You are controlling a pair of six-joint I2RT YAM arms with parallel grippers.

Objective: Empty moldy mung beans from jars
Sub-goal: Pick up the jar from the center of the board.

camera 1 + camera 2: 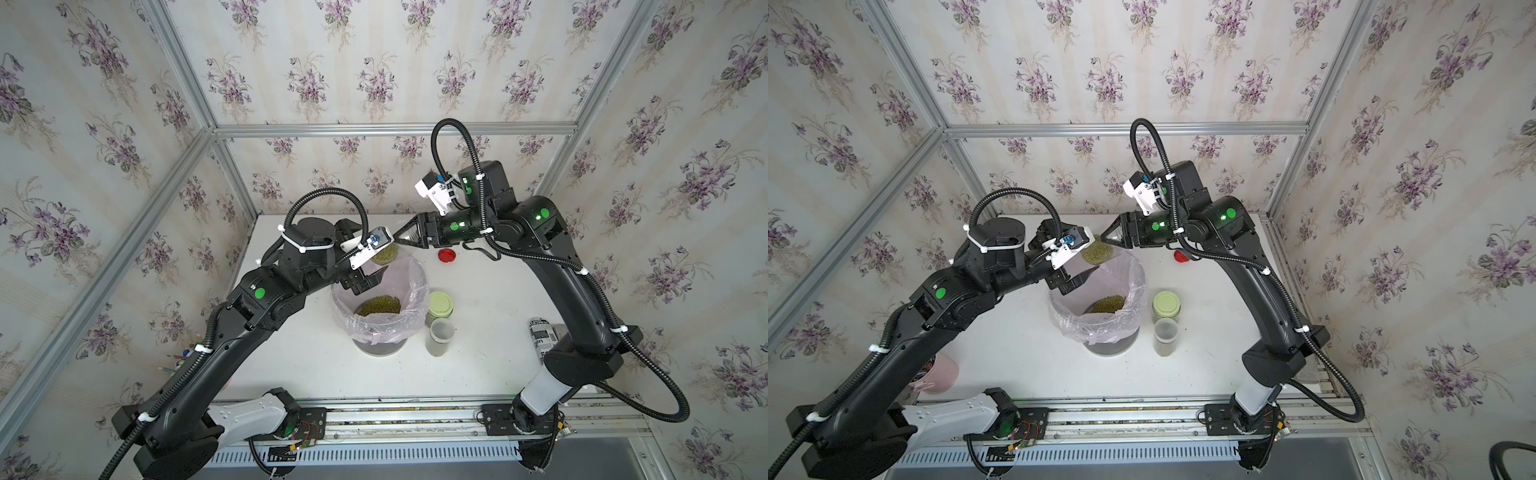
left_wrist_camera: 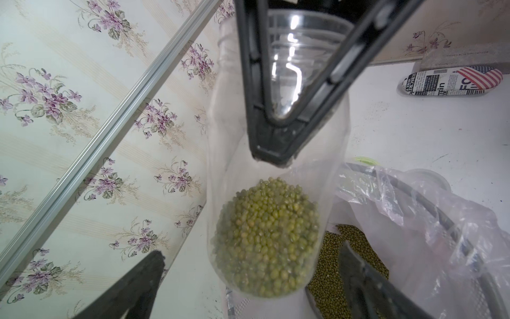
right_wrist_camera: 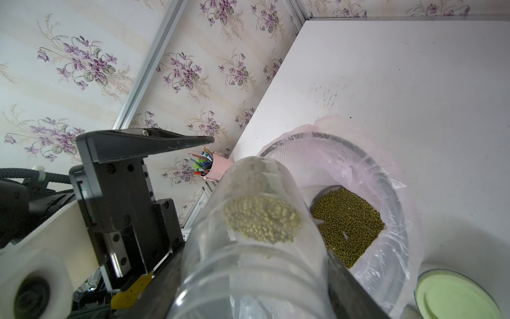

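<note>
1. The right hand [image 1: 402, 237], partly closed, grips a clear jar [image 3: 248, 265] near its mouth, holding it on its side above the bin [image 1: 380, 348].
2. The left hand [image 2: 249, 250] gapes wide around the jar's base; whether it touches is unclear.
3. The mung beans [image 2: 265, 237] sit at that base; more lie in the bin.
4. A green-lidded jar [image 1: 440, 305] and a lidless jar [image 1: 439, 337] stand beside the bin on the tabletop [image 1: 498, 299].

3x jars [image 1: 386, 253] [image 1: 439, 305] [image 1: 440, 336], 1x bin [image 1: 417, 282], 1x red lid [image 1: 446, 255]

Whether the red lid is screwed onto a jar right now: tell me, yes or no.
No: in a top view the red lid lies by itself on the white table.
</note>
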